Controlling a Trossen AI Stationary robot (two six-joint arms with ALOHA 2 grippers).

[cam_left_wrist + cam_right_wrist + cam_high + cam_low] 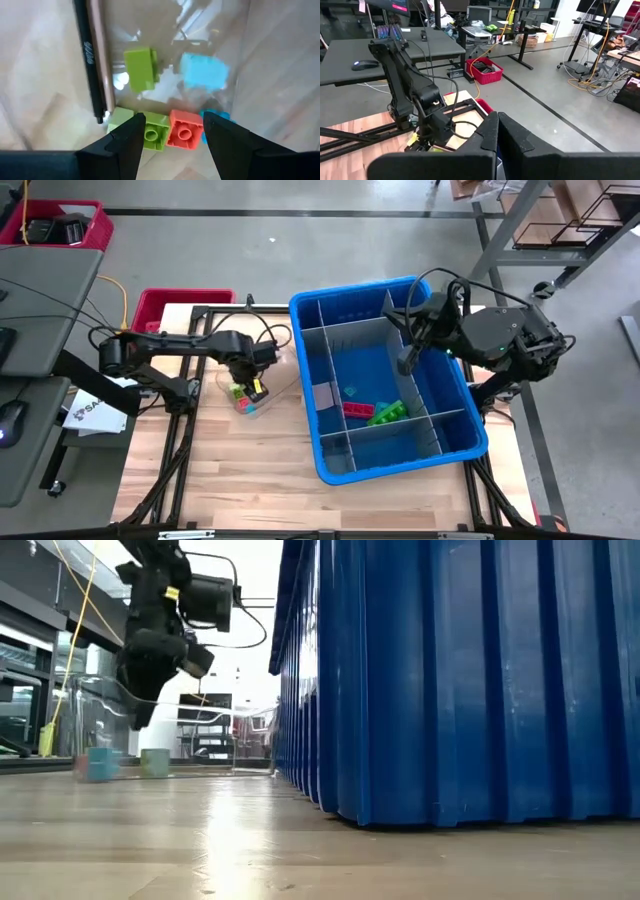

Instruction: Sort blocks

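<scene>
Left fingers (172, 137) hang apart over green and orange blocks (170, 132) (clear tray) near the worktop's left edge; right fingers (497, 131) together above the blue bin (455, 435).

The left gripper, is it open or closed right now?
Open. The left gripper hangs over a clear container, its two dark fingers standing apart with a green block and an orange block showing between them, untouched.

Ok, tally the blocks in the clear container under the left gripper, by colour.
Green blocks: 3
Blue blocks: 2
Orange block: 1
Total: 6, as far as the left wrist view shows
</scene>
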